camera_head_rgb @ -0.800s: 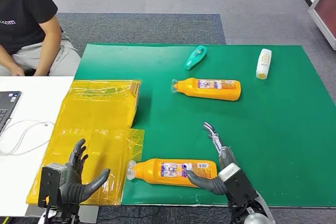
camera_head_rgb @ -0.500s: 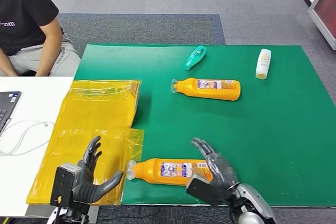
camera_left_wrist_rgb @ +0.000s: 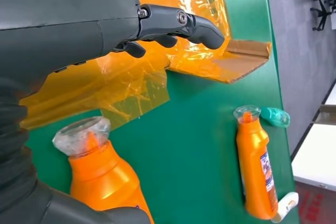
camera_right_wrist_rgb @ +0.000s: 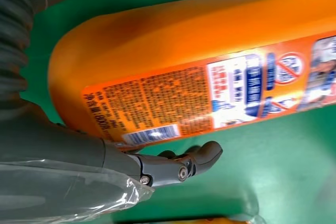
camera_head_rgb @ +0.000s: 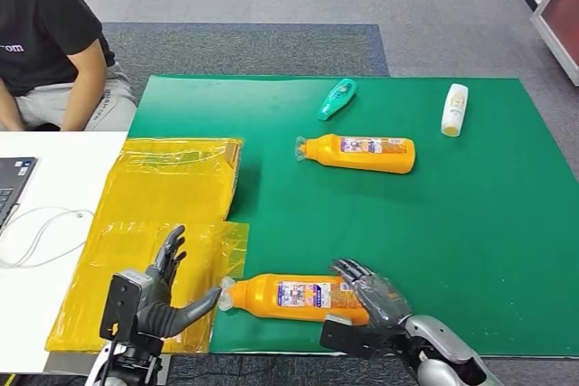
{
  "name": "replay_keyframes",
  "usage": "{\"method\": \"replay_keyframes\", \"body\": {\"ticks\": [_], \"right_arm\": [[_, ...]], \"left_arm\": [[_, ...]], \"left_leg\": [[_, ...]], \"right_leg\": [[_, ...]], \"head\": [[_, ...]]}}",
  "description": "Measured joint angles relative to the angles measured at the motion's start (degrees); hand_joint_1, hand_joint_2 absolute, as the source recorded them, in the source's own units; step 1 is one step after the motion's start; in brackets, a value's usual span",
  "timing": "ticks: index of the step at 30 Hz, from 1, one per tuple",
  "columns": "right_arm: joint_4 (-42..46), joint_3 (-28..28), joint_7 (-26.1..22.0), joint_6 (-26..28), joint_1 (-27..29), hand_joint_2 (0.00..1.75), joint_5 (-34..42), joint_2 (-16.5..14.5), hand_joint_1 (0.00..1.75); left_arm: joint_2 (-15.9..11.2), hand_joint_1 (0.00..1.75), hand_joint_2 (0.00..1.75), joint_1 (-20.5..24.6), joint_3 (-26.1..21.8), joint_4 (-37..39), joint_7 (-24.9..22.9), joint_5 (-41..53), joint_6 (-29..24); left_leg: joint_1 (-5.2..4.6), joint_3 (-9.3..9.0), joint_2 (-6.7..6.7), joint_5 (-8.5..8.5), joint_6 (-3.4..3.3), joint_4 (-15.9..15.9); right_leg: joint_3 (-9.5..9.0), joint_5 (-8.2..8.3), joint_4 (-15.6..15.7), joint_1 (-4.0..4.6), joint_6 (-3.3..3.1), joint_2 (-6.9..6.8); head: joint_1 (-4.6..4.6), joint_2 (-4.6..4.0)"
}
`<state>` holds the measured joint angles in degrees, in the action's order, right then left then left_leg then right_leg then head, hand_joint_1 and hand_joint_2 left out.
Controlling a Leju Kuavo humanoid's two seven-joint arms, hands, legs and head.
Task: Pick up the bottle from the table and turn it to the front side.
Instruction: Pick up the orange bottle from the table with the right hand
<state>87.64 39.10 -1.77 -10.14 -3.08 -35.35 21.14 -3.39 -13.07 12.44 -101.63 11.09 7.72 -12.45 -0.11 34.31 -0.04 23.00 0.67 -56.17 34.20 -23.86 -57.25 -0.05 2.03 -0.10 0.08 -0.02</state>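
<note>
Now, at 6 o'clock on the mat (camera_head_rgb: 478, 223), the bottle (camera_head_rgb: 300, 296) lies unlifted, right hand (camera_head_rgb: 372, 294) curling around its base, fingers not clamped, left hand (camera_head_rgb: 160, 291) spread at its cap; lifting and turning remain.

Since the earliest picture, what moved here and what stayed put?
The right hand turned palm-down and settled over the near orange bottle's base end. The left hand moved in toward its cap. The bottle, far orange bottle and yellow bags stayed put.
</note>
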Motion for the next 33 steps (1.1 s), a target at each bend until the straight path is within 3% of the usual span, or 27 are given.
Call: {"method": "replay_keyframes", "body": {"ticks": [10,31,32,33], "right_arm": [[-0.72,2.65,0.44,-1.08,-3.02,1.75,0.16,0.29,0.0],[-5.91,12.36,-1.6,-5.69,-16.31,1.75,2.63,-1.19,0.01],[-6.23,12.74,-1.7,-6.06,-16.85,1.75,3.04,-1.18,0.22],[-6.57,13.11,-1.77,-6.55,-17.33,1.75,3.64,-1.16,0.63]], "left_arm": [[1.31,0.0,1.75,2.34,-0.02,3.59,1.24,-1.0,1.02],[3.3,0.0,1.75,5.45,-0.01,7.6,2.03,-0.1,3.16],[3.38,0.0,1.75,5.52,-0.02,7.73,2.26,-0.25,3.15],[3.45,0.0,1.75,5.55,-0.02,7.87,2.46,-0.43,3.13]], "left_leg": [[0.01,-0.02,0.01,-0.02,0.02,0.0],[0.0,0.0,0.01,-0.05,0.01,0.0],[0.0,0.0,0.01,-0.05,0.01,0.0],[0.0,0.0,0.01,-0.05,0.01,0.0]], "right_leg": [[-0.01,0.01,0.0,0.01,-0.01,0.01],[0.0,0.05,-0.01,0.01,0.02,0.01],[0.0,0.06,-0.01,0.01,0.03,0.01],[0.0,0.06,-0.01,0.01,0.03,0.01]], "head": [[0.0,0.0],[0.0,0.0],[0.01,0.0],[0.0,0.0]]}}
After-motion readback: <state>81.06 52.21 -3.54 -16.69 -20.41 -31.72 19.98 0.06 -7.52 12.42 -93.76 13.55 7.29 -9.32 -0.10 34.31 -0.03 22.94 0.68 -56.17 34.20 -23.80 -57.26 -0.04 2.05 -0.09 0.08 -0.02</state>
